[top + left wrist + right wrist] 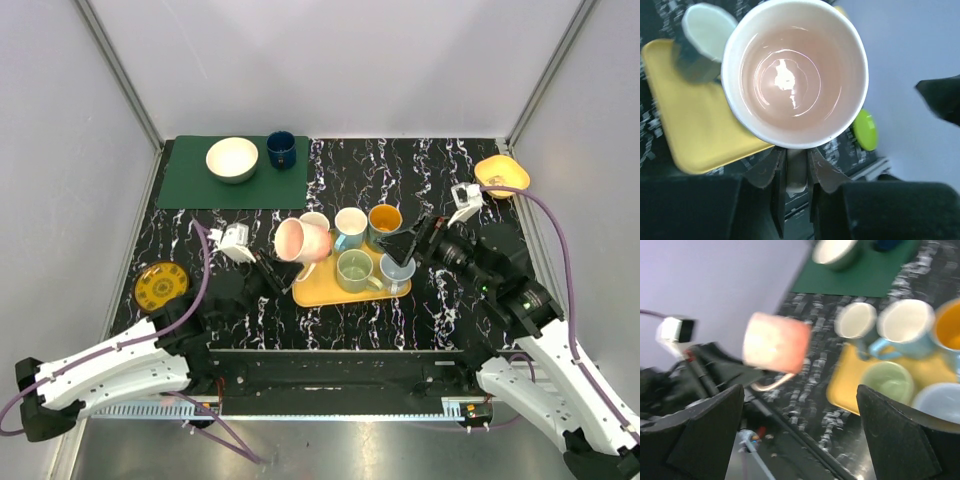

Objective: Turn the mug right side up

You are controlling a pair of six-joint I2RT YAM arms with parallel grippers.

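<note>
Pink mug [303, 243] is on its side, held off the table [440, 175] at the left end of the yellow tray [322, 290]. Its mouth faces back toward the left arm, and the left wrist view looks straight into the glossy pale-pink interior. The handle [795, 172] points down and is pinched between the fingers [777, 185] of the left hand [268, 268], which is closed on the handle only, clear of the mug wall. Five other mugs stand upright on the tray: cream [315, 221], light blue [350, 226] and orange [385, 218] in the far row, green [355, 270] and grey-blue [397, 272] in the near row. Right hand [408, 245] is high above the right end of the tray and the grey-blue mug, with its fingers [705, 430] spread wide and nothing between them. The right wrist view is motion-blurred. On the far left of the table, a green mat [190, 185] carries a white bowl [232, 159] and a dark blue cup [281, 150]. A yellow bowl [502, 175] sits at the far right.
</note>
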